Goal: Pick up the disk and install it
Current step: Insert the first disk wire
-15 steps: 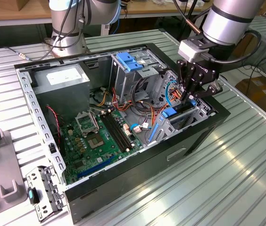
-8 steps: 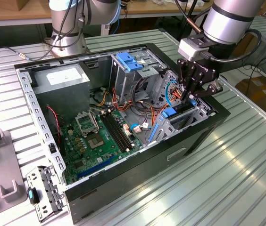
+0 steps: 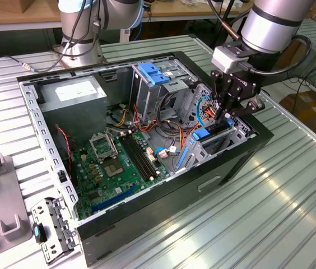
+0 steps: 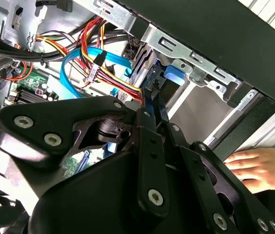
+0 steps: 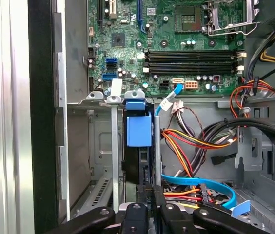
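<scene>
The gripper hangs inside the open computer case, at the drive cage on the exterior view's right. In the first wrist view its fingers are drawn together on the upper edge of the disk, which stands on edge in a slot of the cage with its blue side rail facing the camera. The second wrist view shows the fingers reaching down to the same blue rail between the cage's metal walls.

Obstructions close by: a bundle of red, yellow and orange power wires lies just beside the slot, and a flat blue data cable loops beneath them, near the fingers (the same cable arches above the gripper body in the second wrist view). Thick black cables run past further out.

Beyond the cage lies the motherboard, with its memory slots visible in the first wrist view. A grey power-supply box sits at the case's far corner, and a blue latch tops the upper drive bay.

A person's hand rests on the table beside the case, near the gripper. A loose metal bracket lies on the ribbed table outside the case.
</scene>
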`<state>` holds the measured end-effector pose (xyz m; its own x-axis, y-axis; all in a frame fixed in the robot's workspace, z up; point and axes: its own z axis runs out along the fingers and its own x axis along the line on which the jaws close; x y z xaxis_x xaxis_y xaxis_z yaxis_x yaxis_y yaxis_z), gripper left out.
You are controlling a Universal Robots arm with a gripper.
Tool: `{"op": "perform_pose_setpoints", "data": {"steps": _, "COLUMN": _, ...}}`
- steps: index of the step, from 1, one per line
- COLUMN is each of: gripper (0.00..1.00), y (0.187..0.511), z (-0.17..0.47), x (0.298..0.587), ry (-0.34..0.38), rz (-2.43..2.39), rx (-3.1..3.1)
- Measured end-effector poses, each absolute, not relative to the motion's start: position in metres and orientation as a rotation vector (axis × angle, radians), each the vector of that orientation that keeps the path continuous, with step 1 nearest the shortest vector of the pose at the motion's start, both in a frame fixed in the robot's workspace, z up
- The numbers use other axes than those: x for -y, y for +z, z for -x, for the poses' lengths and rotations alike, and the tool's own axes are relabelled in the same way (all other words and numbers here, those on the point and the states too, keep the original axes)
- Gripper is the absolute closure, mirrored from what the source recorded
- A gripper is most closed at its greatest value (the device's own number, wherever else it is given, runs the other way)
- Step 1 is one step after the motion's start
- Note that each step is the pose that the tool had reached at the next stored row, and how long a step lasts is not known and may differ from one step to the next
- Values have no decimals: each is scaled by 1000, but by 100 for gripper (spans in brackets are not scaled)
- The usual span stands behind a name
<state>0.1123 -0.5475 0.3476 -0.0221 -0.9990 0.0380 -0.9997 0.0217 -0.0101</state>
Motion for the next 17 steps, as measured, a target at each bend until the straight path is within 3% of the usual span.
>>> {"op": "perform_pose_setpoints", "data": {"steps": 17, "gripper": 84, "y": 341, "z": -113, "x": 548, "ry": 51, "rz": -2183, "rx": 2232}}
